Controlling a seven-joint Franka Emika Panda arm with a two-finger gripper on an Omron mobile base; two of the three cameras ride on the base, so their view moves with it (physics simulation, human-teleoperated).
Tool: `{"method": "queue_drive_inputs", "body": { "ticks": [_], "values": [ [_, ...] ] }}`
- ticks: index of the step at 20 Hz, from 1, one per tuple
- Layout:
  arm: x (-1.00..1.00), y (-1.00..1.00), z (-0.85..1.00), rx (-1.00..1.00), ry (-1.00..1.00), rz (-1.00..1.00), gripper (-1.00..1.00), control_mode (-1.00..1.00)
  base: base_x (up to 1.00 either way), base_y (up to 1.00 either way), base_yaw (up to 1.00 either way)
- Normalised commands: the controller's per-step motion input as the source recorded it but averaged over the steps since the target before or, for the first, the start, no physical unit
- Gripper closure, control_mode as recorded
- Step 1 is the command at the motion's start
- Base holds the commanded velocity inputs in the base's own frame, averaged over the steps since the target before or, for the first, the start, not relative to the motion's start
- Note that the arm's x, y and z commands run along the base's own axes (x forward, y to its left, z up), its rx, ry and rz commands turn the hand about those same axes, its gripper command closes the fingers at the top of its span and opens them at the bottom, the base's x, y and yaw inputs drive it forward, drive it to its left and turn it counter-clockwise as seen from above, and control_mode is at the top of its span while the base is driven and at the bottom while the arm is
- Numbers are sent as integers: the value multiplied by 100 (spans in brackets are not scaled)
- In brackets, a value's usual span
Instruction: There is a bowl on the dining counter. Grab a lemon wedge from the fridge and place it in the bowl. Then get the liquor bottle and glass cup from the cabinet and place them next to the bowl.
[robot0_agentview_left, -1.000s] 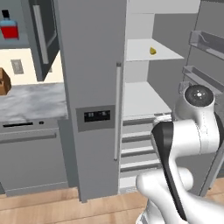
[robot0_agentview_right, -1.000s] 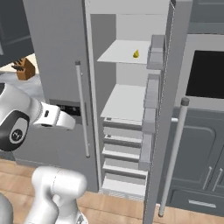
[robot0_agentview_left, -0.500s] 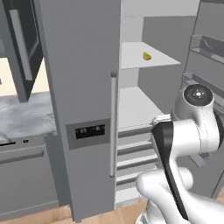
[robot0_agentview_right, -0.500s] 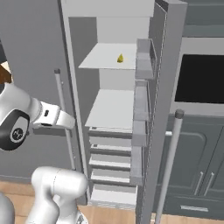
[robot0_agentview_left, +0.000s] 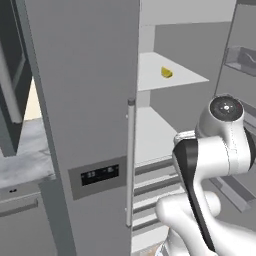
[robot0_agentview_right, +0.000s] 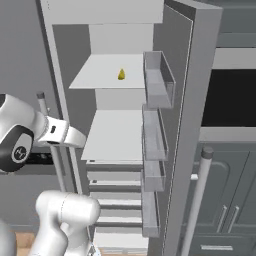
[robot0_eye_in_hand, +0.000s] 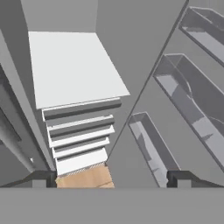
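The fridge (robot0_agentview_left: 85, 100) stands close in front with its right door (robot0_agentview_right: 192, 125) swung open. The lemon wedge (robot0_agentview_left: 166, 73), small and bright yellow, lies on the upper white shelf; from the right it is the lemon wedge (robot0_agentview_right: 121, 75) near the middle of that shelf. My gripper (robot0_eye_in_hand: 111, 179) is open, its two dark fingertips (robot0_eye_in_hand: 43, 179) far apart with nothing between them. It looks down into the fridge at the lower shelf (robot0_eye_in_hand: 70, 65) and the drawers (robot0_eye_in_hand: 78, 131) beneath, well below the wedge. The bowl, liquor bottle, glass cup and dining counter are out of view.
Clear door bins (robot0_agentview_right: 159, 82) line the inside of the open door. The shut left door carries a long bar handle (robot0_agentview_left: 130, 160) and a dark dispenser panel (robot0_agentview_left: 100, 175). A black oven panel (robot0_agentview_right: 232, 97) and grey base cabinets (robot0_agentview_right: 225, 215) lie right of the fridge.
The whole picture has shifted: the base has driven closer to the fridge, which now looms larger, and the left counter has slid mostly out of frame. The gripper stays open.
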Motion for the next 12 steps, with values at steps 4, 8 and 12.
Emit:
{"method": "queue_drive_inputs", "body": {
  "ticks": [4, 8, 12],
  "values": [
    [0, 0, 0, 0, 0, 0, -100, 100, 45, 0, -7],
    [0, 0, 0, 0, 0, 0, -100, 100, 38, -1, -10],
    [0, 0, 0, 0, 0, 0, -100, 100, 42, 0, -17]
  ]
}}
